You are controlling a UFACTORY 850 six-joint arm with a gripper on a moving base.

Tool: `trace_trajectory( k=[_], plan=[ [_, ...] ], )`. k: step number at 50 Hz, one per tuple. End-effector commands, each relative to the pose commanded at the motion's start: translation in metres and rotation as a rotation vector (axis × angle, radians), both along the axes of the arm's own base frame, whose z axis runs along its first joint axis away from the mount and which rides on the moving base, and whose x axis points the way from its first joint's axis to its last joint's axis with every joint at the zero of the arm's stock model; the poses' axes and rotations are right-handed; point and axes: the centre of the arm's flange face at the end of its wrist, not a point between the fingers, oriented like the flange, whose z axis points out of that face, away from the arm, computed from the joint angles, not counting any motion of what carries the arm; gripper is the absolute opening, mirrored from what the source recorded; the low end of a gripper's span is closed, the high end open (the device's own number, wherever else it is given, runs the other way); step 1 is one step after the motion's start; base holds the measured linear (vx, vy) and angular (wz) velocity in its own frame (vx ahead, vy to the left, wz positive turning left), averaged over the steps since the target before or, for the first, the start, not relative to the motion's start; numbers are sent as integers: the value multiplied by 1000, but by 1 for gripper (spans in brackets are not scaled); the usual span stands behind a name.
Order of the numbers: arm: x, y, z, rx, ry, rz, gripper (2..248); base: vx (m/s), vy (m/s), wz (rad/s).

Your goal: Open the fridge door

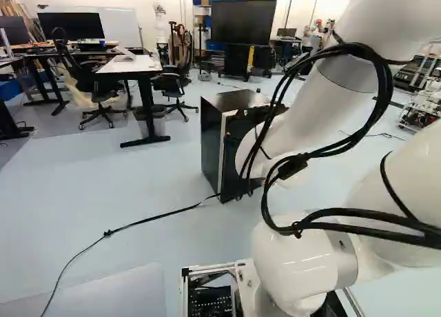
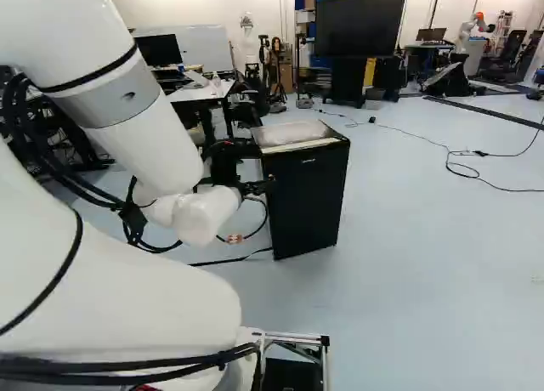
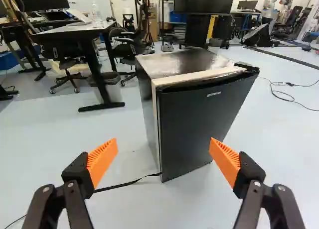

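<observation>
the gripper (image 2: 259, 185) is released: its two fingers stand wide apart, the orange pads (image 3: 102, 162) facing one another with only air between them. neither finger touches the fridge (image 3: 146, 102), which stands on the floor (image 3: 65, 149), ahead of the gripper and beyond the gap between its fingers. the black door (image 3: 202, 127) is closed against the cabinet, and a pale band (image 3: 192, 76) runs along the cabinet's edge just behind it. at one upper corner of the door sits a small black fitting (image 3: 247, 66). the top of the fridge is dark and glossy and catches the light

a black cable (image 1: 158, 217) crosses the floor and reaches the fridge's lower front corner, on the side where the desk (image 3: 75, 29) stands. the desk is beyond the fridge, near the edge where the pale blue floor meets the grey, and a clear bottle (image 3: 95, 12) stands on it, toward the end nearer the fridge. a bin (image 3: 114, 89) is by the desk's leg. at the right of the right base view another cable (image 2: 467, 166) loops over the floor, and a large screen (image 2: 359, 24) stands behind the fridge
</observation>
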Motion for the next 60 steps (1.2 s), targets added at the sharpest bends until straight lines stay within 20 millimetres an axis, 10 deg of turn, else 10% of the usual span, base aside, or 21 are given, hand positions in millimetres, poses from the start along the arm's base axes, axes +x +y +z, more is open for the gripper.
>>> trace_trajectory(
  k=[60],
  plan=[
    [47, 22, 5, 24, 16, 16, 247, 0, 0, 0]
  ],
)
